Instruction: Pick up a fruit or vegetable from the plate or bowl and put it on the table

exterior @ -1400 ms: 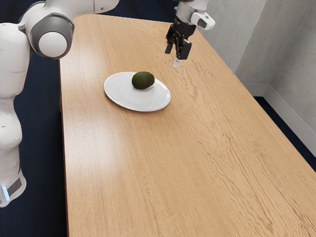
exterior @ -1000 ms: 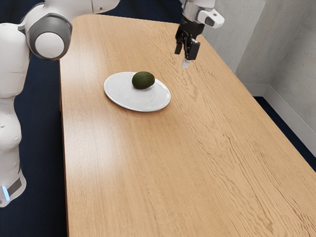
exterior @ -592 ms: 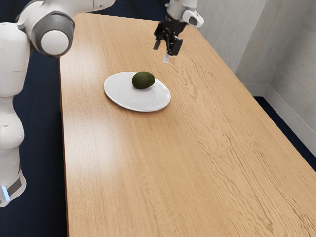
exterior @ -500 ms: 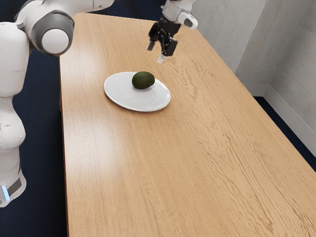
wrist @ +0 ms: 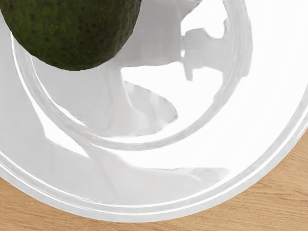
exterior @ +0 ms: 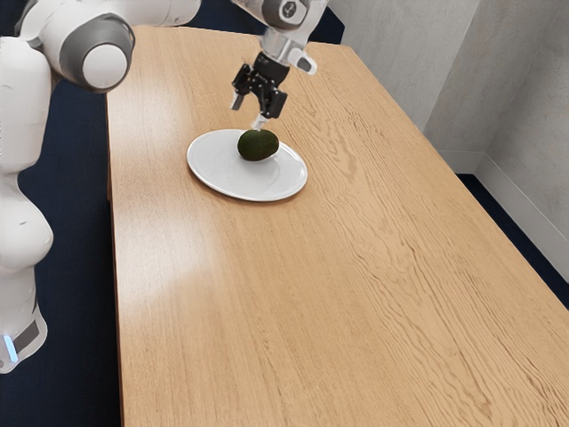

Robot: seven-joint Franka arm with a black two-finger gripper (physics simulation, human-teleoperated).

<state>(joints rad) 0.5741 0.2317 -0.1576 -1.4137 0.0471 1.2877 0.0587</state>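
The gripper (exterior: 248, 113) hung over the plate, its two fingers apart with nothing between them; one tip came close to the avocado's upper side (touching or merely near, I could not tell). The step in hand looked to be the approach, with the grasp yet to be made. The avocado (exterior: 258, 145) lay on the plate (exterior: 213, 174), off-centre in the wrist view, so the next move likely called for a small sideways correction, then a descent with one finger on each side of it. The raised rim asked for care: a low fingertip might catch it and drag the plate. Beyond the rim, the table (exterior: 276, 311) offered broad open wood toward the exterior view's bottom, a roomier landing than the strip between plate and the exterior view's left edge of the table.
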